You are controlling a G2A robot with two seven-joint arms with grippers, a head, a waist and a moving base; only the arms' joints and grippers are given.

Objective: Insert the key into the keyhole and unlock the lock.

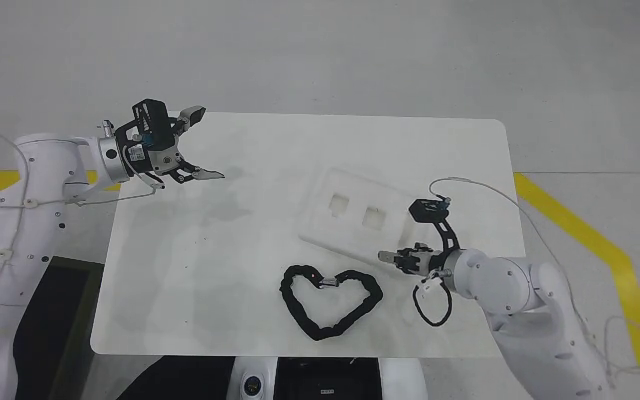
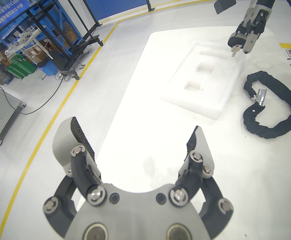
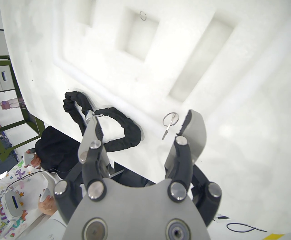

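A black fabric-covered chain lock (image 1: 330, 300) lies in a heart shape near the table's front edge, its silver lock body (image 1: 322, 279) at the notch. In the right wrist view a small silver key (image 3: 168, 125) on a ring lies by the foam tray's edge, between the spread fingers of my right gripper (image 3: 141, 119) and close to one pad; the gripper is open. The chain (image 3: 118, 131) lies beyond the other finger. From the left wrist view the key (image 2: 234, 50) sits right under that gripper's tips. My left gripper (image 1: 208, 143) hangs open over the table's far left corner.
A white foam tray (image 1: 330, 225) with square recesses lies right of the table's centre; a small loose ring (image 3: 142, 16) rests in one recess. A black cable loop (image 1: 432, 305) hangs by the right arm. Bare tabletop (image 1: 200, 270) stretches across the left half.
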